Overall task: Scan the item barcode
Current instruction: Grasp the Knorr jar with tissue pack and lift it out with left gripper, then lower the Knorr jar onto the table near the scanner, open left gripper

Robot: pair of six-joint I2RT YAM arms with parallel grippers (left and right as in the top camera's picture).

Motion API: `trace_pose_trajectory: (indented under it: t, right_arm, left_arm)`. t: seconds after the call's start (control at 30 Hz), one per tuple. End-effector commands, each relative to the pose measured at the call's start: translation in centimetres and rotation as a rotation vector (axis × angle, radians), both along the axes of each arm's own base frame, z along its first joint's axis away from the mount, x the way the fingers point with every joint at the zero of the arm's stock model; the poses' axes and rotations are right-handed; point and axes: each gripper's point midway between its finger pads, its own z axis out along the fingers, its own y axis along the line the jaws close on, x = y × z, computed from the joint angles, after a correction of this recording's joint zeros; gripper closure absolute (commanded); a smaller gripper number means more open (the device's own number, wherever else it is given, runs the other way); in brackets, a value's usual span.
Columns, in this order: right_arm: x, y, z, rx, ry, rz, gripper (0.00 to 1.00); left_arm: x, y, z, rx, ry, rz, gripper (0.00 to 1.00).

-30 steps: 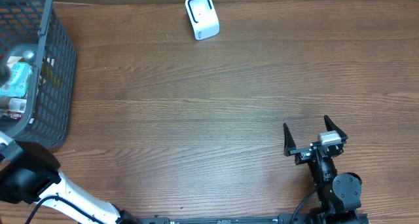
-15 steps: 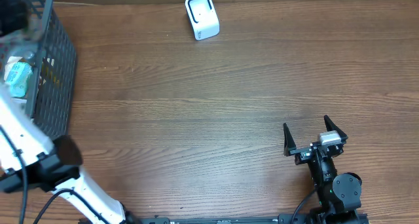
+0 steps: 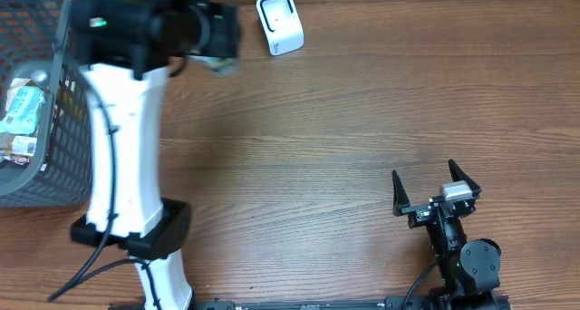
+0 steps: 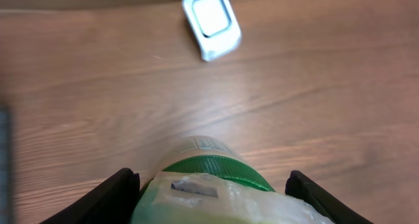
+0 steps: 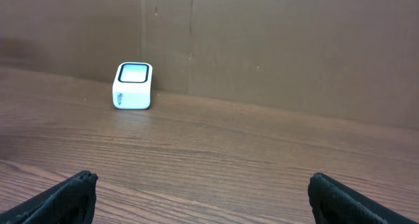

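The item, a container with a green ribbed lid and a clear plastic wrap, sits between the fingers of my left gripper, which is shut on it. In the overhead view the left gripper hangs over the back of the table, just left of the white barcode scanner, and a bit of the item shows under it. The scanner lies ahead in the left wrist view. No barcode shows. My right gripper rests open near the front right, nothing between its fingers.
A dark mesh basket stands at the left edge with several packaged goods inside. The scanner stands against a brown back wall in the right wrist view.
My left arm has swung up out of the basket and to the right, carrying the item to just left of the scanner. The right arm has not moved.
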Motion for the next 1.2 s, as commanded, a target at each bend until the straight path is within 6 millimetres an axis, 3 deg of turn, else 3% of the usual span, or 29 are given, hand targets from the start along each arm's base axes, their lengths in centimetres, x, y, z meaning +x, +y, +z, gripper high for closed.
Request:
trace_pose_trajectory:
  t: [0.0, 0.1, 0.33, 0.47, 0.6, 0.9, 1.17]
  right_arm:
    - [0.0, 0.1, -0.2, -0.001, -0.002, 0.002, 0.0]
    - [0.0, 0.1, -0.2, -0.001, -0.002, 0.003, 0.0]
    - [0.0, 0.1, -0.2, -0.001, -0.002, 0.003, 0.0]
    - [0.0, 0.1, -0.2, -0.001, -0.002, 0.003, 0.0]
    - [0.0, 0.1, -0.2, -0.001, -0.002, 0.003, 0.0]
    - [0.0, 0.1, -0.2, -0.001, -0.002, 0.002, 0.0]
    - [0.0, 0.1, -0.2, -0.001, -0.002, 0.003, 0.0]
  left_arm:
    - [0.6, -4.2, -3.0, -0.027, 0.082, 0.02, 0.57]
    - [0.0, -9.3, -7.3, -0.011, 0.192, -0.023, 0.56]
    - [-1.3, -17.4, -15.0, 0.053, 0.322, -0.114, 0.55]
    - [-2.6, -21.7, -17.7, 0.086, 0.321, -0.182, 0.58]
    - [-3.1, -24.4, -18.5, 0.131, 0.243, -0.184, 0.57]
    - [-4.1, -26.7, -18.6, 0.123, 0.171, -0.061, 0.55]
    - [-3.1, -25.0, -18.8, 0.139, 0.188, -0.027, 0.56]
